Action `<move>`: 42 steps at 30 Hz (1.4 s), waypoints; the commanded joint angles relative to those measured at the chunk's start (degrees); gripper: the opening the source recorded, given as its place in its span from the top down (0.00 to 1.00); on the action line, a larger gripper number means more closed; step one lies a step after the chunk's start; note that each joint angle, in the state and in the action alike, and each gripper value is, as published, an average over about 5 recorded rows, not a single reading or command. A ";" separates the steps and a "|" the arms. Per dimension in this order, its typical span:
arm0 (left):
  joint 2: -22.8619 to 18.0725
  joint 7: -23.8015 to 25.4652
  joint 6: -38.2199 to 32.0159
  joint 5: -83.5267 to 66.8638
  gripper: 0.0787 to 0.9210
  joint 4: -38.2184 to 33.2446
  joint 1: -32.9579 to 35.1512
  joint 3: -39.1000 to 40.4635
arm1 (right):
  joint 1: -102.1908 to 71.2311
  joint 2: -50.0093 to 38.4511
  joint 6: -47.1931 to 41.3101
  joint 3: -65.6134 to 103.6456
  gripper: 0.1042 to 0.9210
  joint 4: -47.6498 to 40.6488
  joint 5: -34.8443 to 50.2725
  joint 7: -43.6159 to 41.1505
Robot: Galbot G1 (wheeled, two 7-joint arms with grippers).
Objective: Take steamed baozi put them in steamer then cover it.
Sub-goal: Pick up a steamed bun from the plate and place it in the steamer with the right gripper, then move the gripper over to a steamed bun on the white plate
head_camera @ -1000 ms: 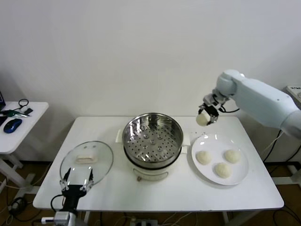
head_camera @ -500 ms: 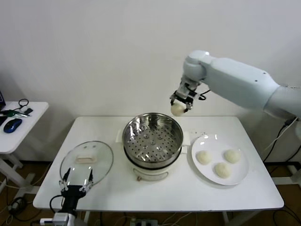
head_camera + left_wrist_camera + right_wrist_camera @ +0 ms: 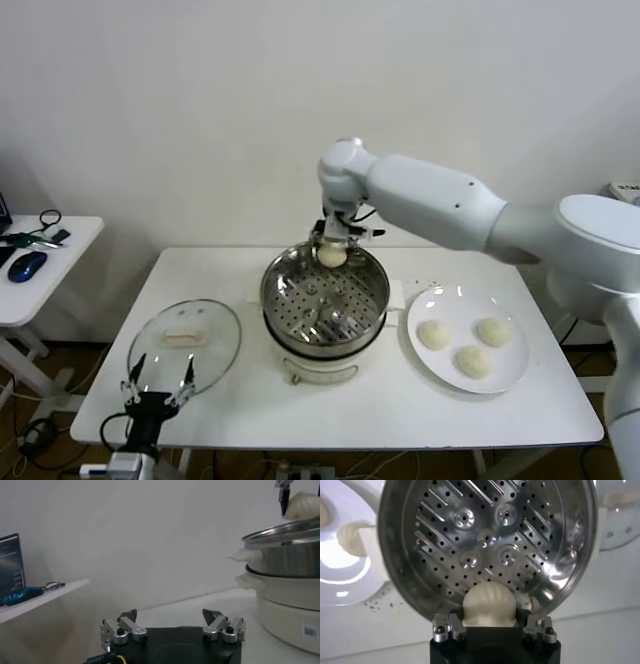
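right gripper (image 3: 332, 247) upper centre of the head view, clenched on one baozi (image 3: 331, 255), hanging just above the far rim of the steamer (image 3: 325, 290). in the right wrist view, same bun (image 3: 489, 605) filling the gap between the fingers (image 3: 446, 628), perforated floor of the steamer (image 3: 485, 545) spread out below, nothing in it yet. three more buns (image 3: 433, 334) on the white plate (image 3: 507, 374) at right of the head frame, beside the steamer. glass cover (image 3: 185, 343) flat on the table (image 3: 400, 410) at lower left, handle up, well apart from the pot. left gripper (image 3: 158, 388) at bottom left near the cover's front edge, jaws spread and holding nothing; in its own view the fingertips (image 3: 125, 628) apart with bare space between.

risks from here, as judgement only: bun sitting close over the back rim rather than mid-basket, so letting go now likely to clip the rim and roll off behind the pot. soft dough pinched hard likely to stick to a pad and drop late or off line. descent too steep likely to knock the fingers on the steel wall and shift the pot on its base. poor spacing of this first bun likely to crowd out the other three.
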 commanded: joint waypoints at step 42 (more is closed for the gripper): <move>-0.15 -0.36 -0.11 -0.49 0.12 -1.34 1.08 1.04 | 14.32 -15.13 -12.58 -12.38 0.12 11.41 24.22 6.72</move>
